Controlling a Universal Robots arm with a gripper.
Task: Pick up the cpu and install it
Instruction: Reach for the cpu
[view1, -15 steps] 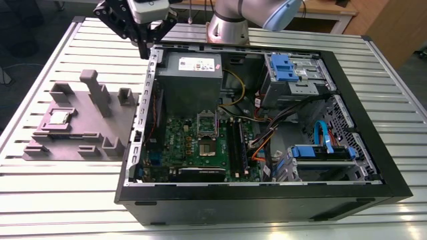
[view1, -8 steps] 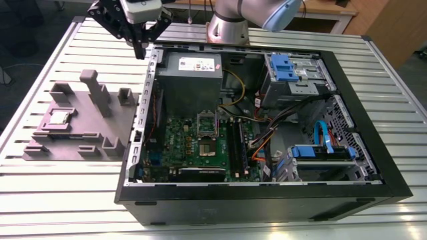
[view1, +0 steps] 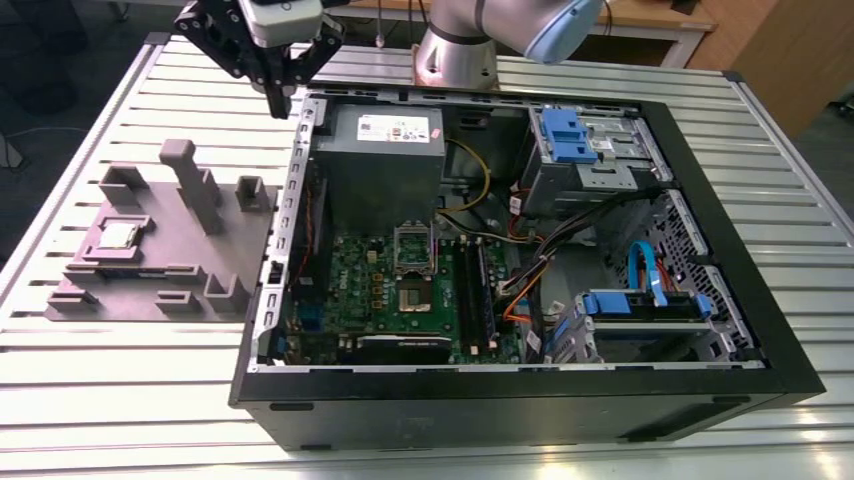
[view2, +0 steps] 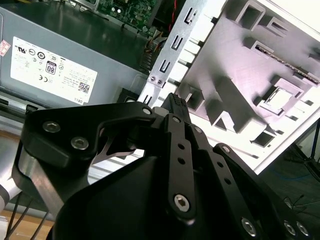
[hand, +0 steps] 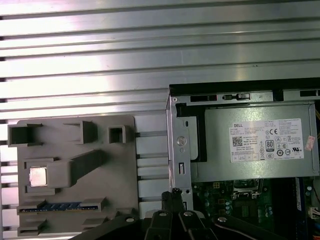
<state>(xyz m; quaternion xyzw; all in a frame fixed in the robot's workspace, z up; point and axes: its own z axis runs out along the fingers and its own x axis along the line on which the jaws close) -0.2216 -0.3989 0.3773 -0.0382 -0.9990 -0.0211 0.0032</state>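
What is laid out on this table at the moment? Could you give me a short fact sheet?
Surface: slatted metal table
Computer: open desktop case, with the motherboard exposed
Chip: the cpu lies in a recess of the grey holder block, outside the case
Arm's end: the tool is shut and empty, and hovers by the case's edge near the power supply
Progress: cpu not yet picked up
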